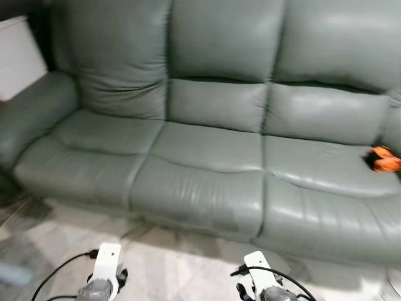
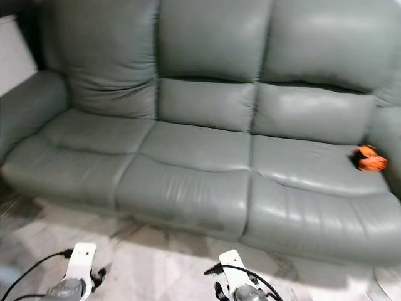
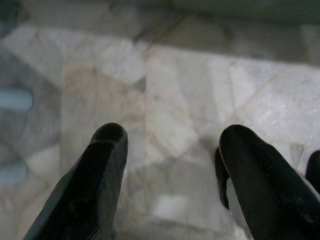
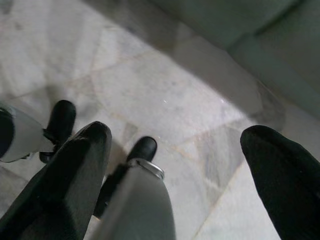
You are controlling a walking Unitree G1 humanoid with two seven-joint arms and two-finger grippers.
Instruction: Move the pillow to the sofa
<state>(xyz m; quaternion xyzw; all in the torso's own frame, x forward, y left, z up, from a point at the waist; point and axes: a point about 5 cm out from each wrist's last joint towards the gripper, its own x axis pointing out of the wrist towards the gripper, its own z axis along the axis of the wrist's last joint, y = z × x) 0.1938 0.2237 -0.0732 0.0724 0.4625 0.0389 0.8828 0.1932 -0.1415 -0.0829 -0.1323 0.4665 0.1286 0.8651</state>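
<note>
Sofa (image 1: 207, 157) grey-green, orange object (image 1: 383, 159) on its right seat, left claw (image 3: 170, 165) apart, right claw (image 4: 175, 165) apart

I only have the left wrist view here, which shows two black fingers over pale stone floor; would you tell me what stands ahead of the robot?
Observer: A grey-green leather sofa with three seats faces the robot, across a strip of marbled floor.
Operator: Thank you. Is anything lying on its seats?
Observer: A small orange and black object sits at the far right end of the seat, near the armrest; it is too blurred to identify.
Operator: And how is the right gripper?
Observer: The right gripper hangs low over the floor with its fingers spread apart and nothing between them, like the left gripper.
</note>
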